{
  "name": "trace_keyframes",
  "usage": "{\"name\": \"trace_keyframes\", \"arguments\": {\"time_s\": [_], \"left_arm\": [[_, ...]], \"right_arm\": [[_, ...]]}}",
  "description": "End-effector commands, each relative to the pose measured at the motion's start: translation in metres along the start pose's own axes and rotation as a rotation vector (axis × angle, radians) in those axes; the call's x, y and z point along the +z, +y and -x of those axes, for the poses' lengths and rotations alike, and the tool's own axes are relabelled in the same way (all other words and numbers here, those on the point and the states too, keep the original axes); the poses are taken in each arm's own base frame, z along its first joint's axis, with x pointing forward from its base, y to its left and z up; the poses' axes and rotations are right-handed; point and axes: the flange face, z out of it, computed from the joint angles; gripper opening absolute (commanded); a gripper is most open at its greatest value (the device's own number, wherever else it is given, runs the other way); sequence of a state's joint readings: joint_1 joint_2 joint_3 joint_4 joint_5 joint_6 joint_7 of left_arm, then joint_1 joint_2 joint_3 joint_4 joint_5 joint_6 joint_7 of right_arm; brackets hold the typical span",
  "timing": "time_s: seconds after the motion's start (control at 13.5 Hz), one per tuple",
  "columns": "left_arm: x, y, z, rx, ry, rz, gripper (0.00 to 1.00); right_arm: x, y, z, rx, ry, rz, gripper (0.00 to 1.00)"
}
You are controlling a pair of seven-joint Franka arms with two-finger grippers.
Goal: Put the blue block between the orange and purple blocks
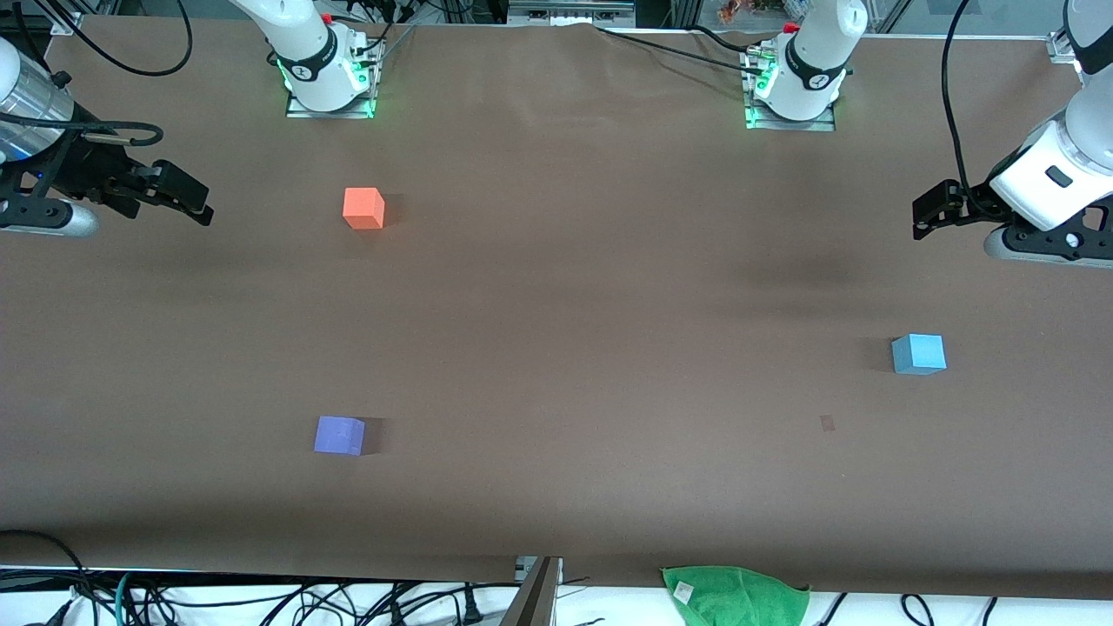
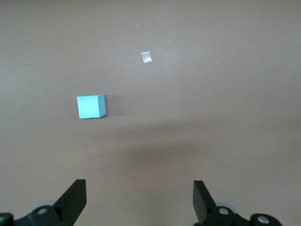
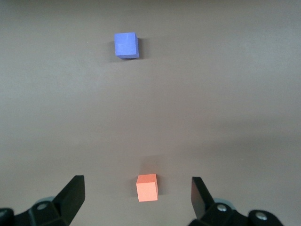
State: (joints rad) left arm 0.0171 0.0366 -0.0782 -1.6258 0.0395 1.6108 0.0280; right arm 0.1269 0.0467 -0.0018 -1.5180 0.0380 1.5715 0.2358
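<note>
The blue block lies on the brown table toward the left arm's end; it also shows in the left wrist view. The orange block lies toward the right arm's end, close to the robot bases. The purple block lies nearer to the front camera than the orange one, with a wide bare gap between them. Both show in the right wrist view, orange and purple. My left gripper is open and empty over the table's left-arm end, apart from the blue block. My right gripper is open and empty over the right-arm end.
A small scrap of tape lies on the table near the blue block, also in the left wrist view. A green cloth and cables lie along the table's front edge. The arm bases stand along the back.
</note>
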Motion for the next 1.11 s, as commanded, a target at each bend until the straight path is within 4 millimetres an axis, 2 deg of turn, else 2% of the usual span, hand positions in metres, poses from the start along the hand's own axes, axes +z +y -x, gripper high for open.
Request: {"name": "trace_keyframes", "arguments": {"time_s": [0.0,0.15,0.3,0.59,0.67,0.74,0.81,0.96,1.04], "left_arm": [[-0.003,0.000,-0.005,0.016,-0.001,0.026,1.00],[-0.003,0.003,-0.005,0.017,-0.003,0.024,1.00],[0.009,0.002,-0.011,0.018,-0.024,0.019,1.00],[0.013,-0.004,-0.012,0.016,-0.031,0.015,1.00],[0.030,-0.015,-0.016,0.005,-0.065,0.016,1.00],[0.038,-0.039,-0.016,-0.021,-0.078,0.023,1.00],[0.048,-0.053,-0.022,-0.033,-0.084,0.029,1.00],[0.072,-0.067,-0.035,-0.048,-0.088,0.016,1.00],[0.095,-0.082,-0.046,-0.066,-0.083,0.013,1.00]], "right_arm": [[-0.006,0.002,-0.001,0.001,0.005,-0.017,1.00],[-0.006,-0.001,0.000,-0.003,0.005,-0.017,1.00],[-0.006,-0.001,0.001,-0.004,-0.003,-0.016,1.00],[-0.006,-0.002,0.002,-0.006,-0.003,-0.016,1.00],[-0.006,-0.002,0.002,-0.007,-0.004,-0.015,1.00],[-0.006,-0.002,0.002,-0.007,-0.004,-0.015,1.00],[-0.006,-0.002,0.001,-0.007,-0.004,-0.015,1.00],[-0.006,-0.004,0.002,-0.010,-0.005,-0.015,1.00],[-0.006,-0.005,0.003,-0.012,-0.005,-0.015,1.00]]}}
